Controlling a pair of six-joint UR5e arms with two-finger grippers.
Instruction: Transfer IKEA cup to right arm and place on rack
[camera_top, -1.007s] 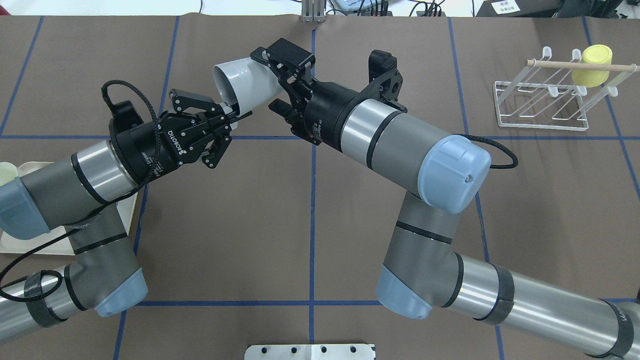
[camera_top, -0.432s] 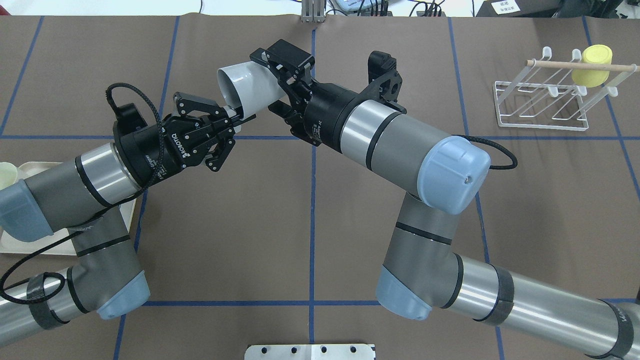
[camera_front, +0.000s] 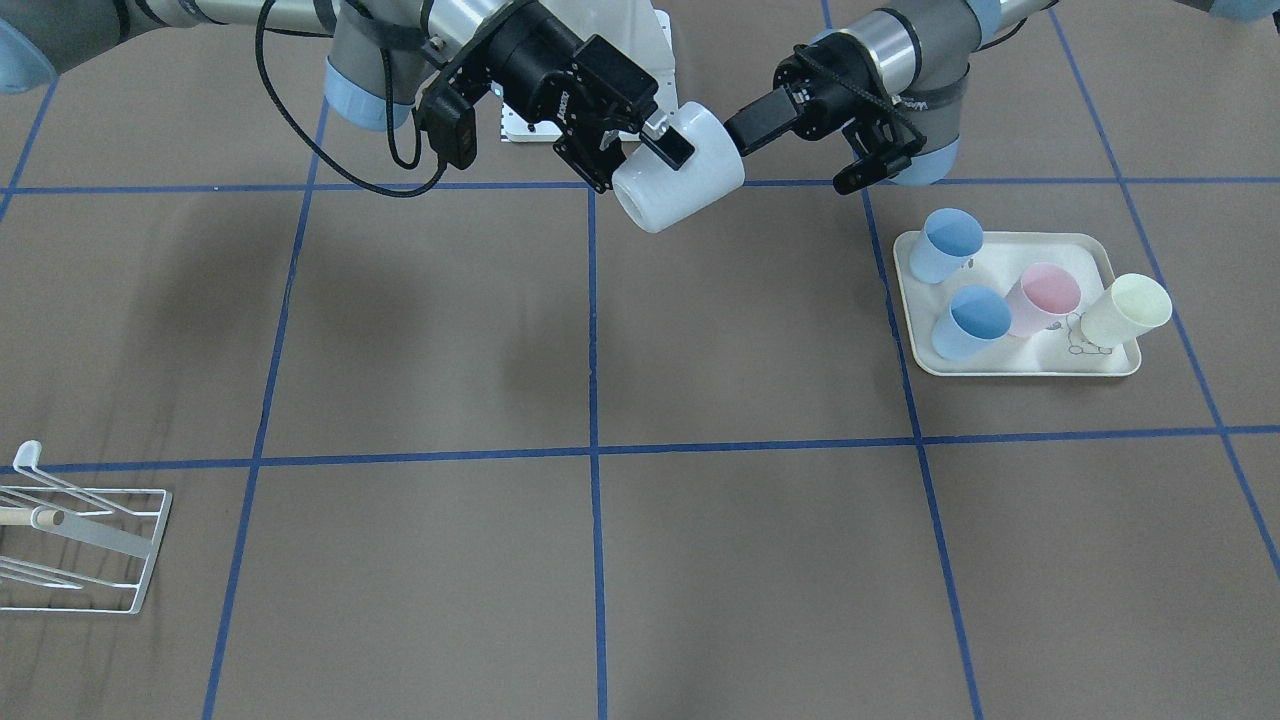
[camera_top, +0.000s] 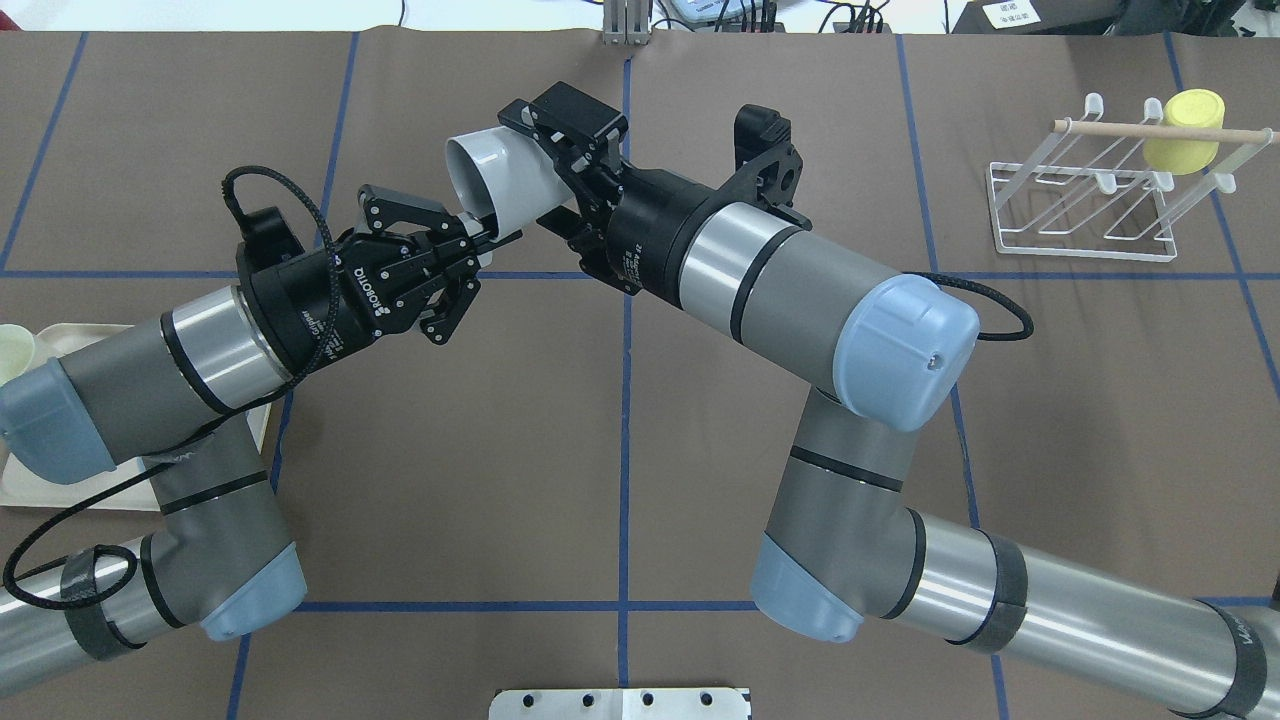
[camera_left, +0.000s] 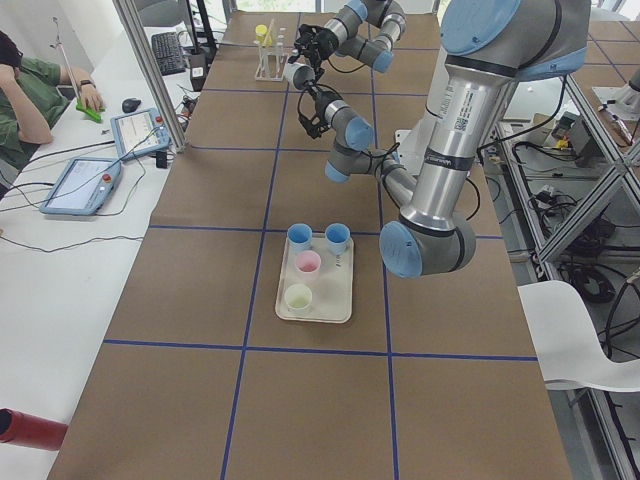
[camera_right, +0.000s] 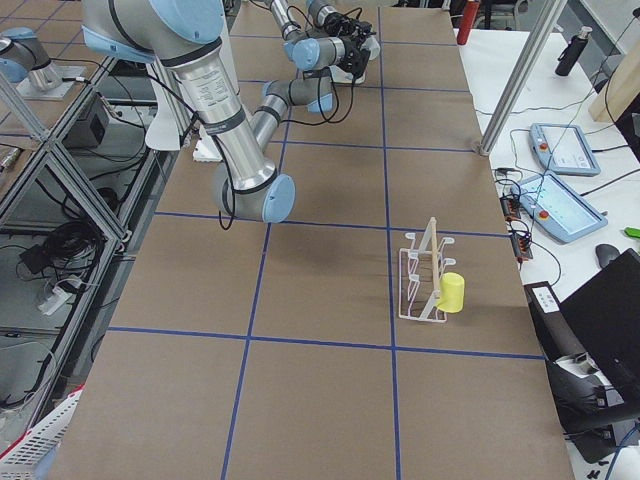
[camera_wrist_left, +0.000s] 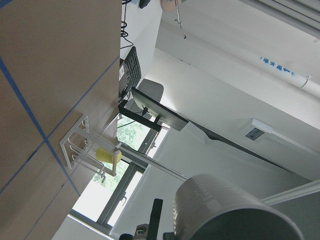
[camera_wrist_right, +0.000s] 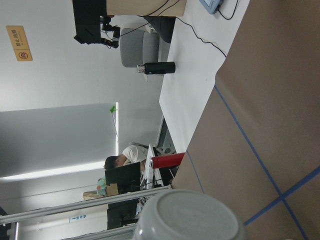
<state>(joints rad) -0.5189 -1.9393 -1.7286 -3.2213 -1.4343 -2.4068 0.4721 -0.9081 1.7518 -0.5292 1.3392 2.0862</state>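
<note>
white cup (camera_top: 490, 172) in the air above the surface (camera_top: 450, 450), tilted on its side between the two claws, mouth toward the left claw (camera_top: 478, 238). the left claw is closed, pinching the cup's wall at the rim. the right claw (camera_top: 530, 165) straddles the base end, one finger on either side; whether it presses the cup cannot be told. the rack (camera_top: 1080, 215), bearing a yellow cup (camera_top: 1185, 130), stands well to the right of the right claw. a tray (camera_front: 1000, 365) of cups lies near the left claw.

A robotics lab: blue-taped grid table (camera_front: 750, 560), teach pendants (camera_left: 77, 186) on a white desk (camera_left: 40, 270), aluminium framing (camera_left: 148, 70).
</note>
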